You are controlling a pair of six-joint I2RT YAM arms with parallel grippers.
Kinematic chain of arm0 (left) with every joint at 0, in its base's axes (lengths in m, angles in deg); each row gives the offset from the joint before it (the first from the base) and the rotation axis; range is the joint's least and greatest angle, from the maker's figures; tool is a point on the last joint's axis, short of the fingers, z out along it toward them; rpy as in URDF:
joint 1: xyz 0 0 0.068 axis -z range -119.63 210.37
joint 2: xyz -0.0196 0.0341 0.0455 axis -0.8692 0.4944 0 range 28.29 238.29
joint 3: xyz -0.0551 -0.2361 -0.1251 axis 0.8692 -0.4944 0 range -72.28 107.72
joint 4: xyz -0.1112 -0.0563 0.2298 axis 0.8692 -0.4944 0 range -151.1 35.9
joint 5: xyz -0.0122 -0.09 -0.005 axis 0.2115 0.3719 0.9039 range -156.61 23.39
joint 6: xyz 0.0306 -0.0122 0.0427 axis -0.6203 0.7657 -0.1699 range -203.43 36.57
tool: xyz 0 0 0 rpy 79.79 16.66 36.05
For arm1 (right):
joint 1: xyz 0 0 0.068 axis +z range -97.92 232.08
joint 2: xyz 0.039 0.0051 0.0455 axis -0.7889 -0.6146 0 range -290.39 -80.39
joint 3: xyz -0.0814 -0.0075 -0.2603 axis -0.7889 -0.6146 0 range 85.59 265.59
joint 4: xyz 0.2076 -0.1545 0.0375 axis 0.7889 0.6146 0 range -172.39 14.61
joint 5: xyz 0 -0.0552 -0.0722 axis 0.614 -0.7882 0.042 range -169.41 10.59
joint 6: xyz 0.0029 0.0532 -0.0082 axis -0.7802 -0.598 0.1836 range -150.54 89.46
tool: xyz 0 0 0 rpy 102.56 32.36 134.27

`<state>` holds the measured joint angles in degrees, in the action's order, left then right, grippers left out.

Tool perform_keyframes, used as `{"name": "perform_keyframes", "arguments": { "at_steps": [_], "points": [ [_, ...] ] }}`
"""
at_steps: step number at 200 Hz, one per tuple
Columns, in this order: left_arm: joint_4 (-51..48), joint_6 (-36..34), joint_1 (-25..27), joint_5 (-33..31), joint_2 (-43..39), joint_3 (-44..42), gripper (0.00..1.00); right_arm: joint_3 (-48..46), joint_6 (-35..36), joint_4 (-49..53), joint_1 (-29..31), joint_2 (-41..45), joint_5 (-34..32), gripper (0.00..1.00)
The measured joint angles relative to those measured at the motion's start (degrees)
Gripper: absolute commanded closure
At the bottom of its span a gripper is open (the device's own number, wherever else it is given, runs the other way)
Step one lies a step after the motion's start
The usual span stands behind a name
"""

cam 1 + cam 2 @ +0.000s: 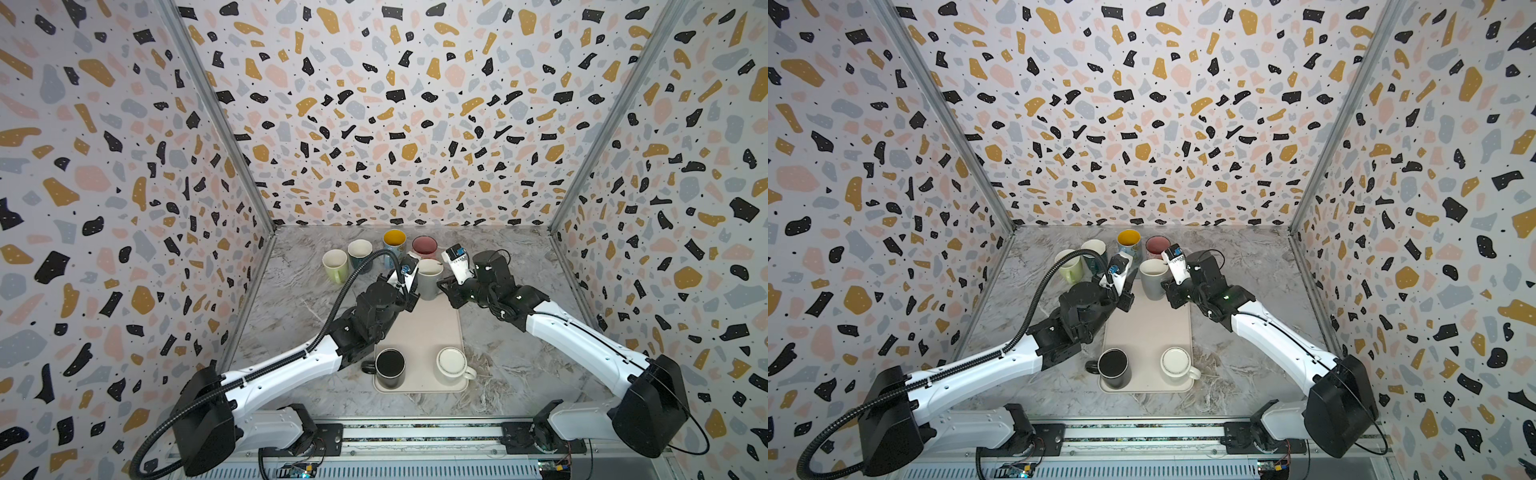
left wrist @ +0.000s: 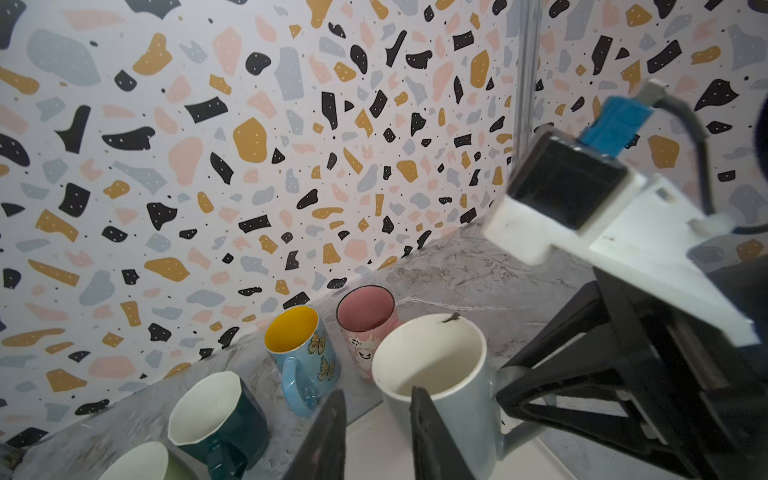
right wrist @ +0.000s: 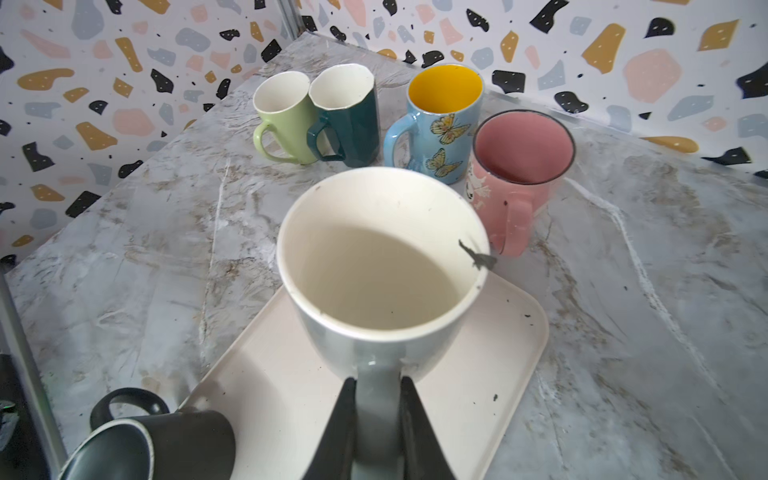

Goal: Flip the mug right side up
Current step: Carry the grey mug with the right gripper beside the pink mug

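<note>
Right wrist view has the grey mug (image 3: 382, 266) mid-frame, mouth-up over the tray (image 3: 498, 332), the right gripper (image 3: 378, 386) clamped on its handle (image 3: 376, 419), while the left gripper (image 2: 376, 424), bottom centre of the left wrist view, stands parted beside it, so seemingly only setting down and release remain.

Grey mug (image 2: 432, 374) is mouth-up over the cream tray (image 2: 374, 453); left hand (image 2: 377, 395) is spread in front of it, one finger (image 2: 432, 440) across its near wall; right hand (image 2: 505, 399) is at its handle; pink mug (image 2: 365, 320), butterfly mug (image 2: 303, 349), teal mug (image 2: 216, 415) and green mug (image 2: 137, 463) stand upright on the bench (image 2: 457, 270) behind
</note>
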<state>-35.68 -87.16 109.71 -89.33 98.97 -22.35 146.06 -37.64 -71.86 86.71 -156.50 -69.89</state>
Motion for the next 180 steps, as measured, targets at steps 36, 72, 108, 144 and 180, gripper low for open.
{"name": "perform_keyframes", "arguments": {
  "at_steps": [36,72,108,144,180],
  "points": [
    [-3.2,5.4,-5.0,6.0,0.2,1.3,0.71,-1.3,0.0,-3.0,-1.4,0.1,-4.0,1.0],
    [-5.0,11.2,-9.4,13.2,1.3,3.1,0.72,-4.0,0.3,-6.2,-3.1,0.1,-9.5,1.0],
    [-4.3,17.8,-15.1,21.7,2.7,3.1,0.73,-5.4,1.0,-10.1,-5.4,-0.5,-14.1,1.0],
    [-3.4,22.4,-18.8,27.8,4.6,3.0,0.72,-5.7,1.7,-15.8,-7.1,-3.0,-16.5,1.0],
    [-2.0,26.0,-20.9,33.4,5.5,2.4,0.72,-6.9,2.1,-21.7,-8.8,-7.1,-17.7,1.0]
  ]
}}
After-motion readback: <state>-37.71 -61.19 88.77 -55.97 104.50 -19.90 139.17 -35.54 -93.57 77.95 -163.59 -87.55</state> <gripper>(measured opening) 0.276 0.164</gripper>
